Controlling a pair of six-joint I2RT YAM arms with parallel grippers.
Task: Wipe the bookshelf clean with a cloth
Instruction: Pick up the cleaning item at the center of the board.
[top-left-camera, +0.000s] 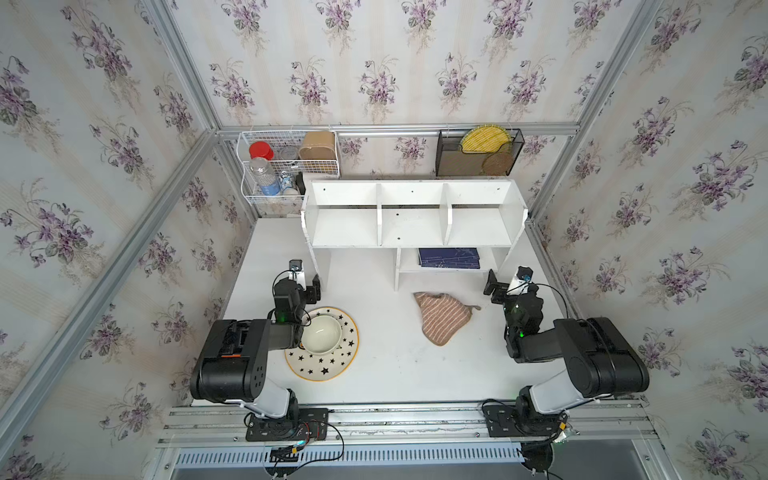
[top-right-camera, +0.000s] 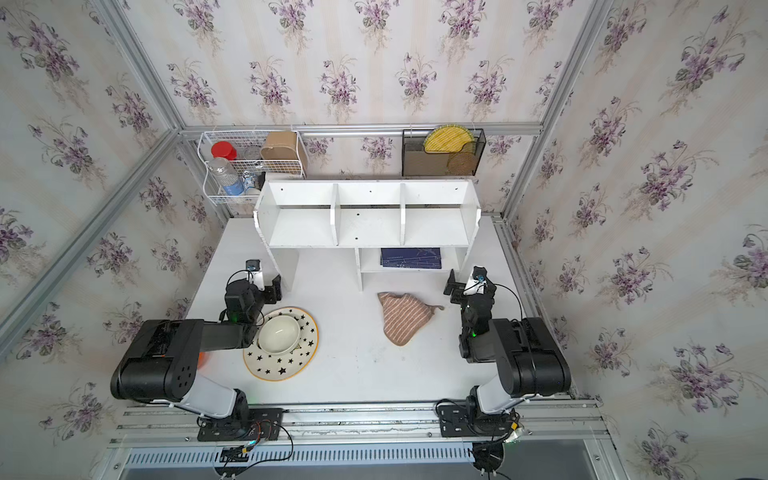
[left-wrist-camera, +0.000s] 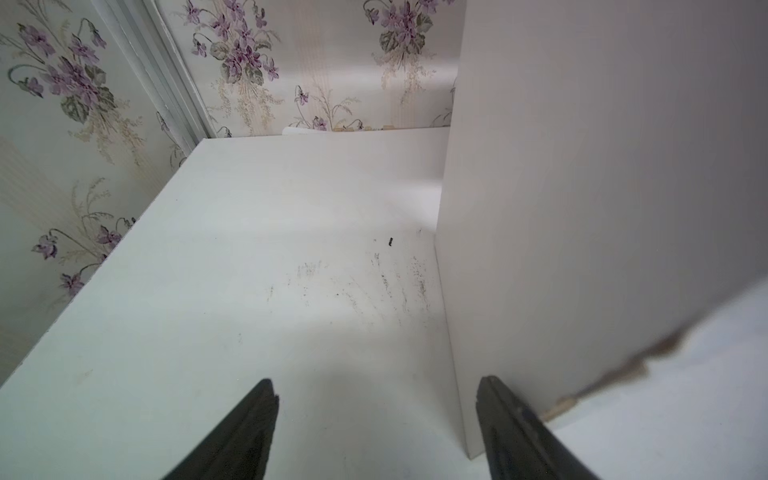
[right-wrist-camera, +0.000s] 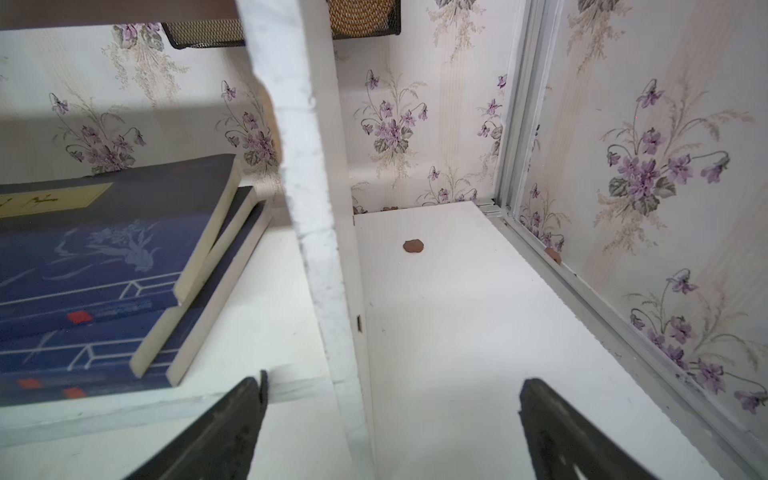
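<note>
Where the left arm (top-left-camera: 266, 332) bends over the near table (top-left-camera: 386, 374), a starred plate (top-left-camera: 328, 368) lies flat with a bowl (top-left-camera: 321, 334) upright on it. Farther in and to the right, the cloth (top-left-camera: 442, 318) lies crumpled on the table, apart from both arms. Its loop corner points toward the right arm (top-left-camera: 540, 345), and it sits just in front of the bookshelf (top-left-camera: 345, 226), not touching it. Beyond the plate, the left gripper (left-wrist-camera: 379, 388) hangs low over the table, released. Its fingers (left-wrist-camera: 249, 428) are spread with nothing between them, one tip just beside the bookshelf's left side panel. Grey scuffs (left-wrist-camera: 390, 282) mark the table ahead of it. Across from it, the right gripper (right-wrist-camera: 395, 384) is released too, fingers wide apart and empty. In the right wrist view the bookshelf's right side panel shows between them, and I cannot tell whether the tip near the lower shelf touches its edge. Behind the grippers the bookshelf stands upright at the back of the table, two dividers splitting its top into three compartments. Dark blue books (top-left-camera: 449, 257) lie stacked flat on its lower shelf at the right. Farthest back, a basket (top-left-camera: 316, 167) hangs at the left and a rack (top-left-camera: 446, 164) at the right.
</note>
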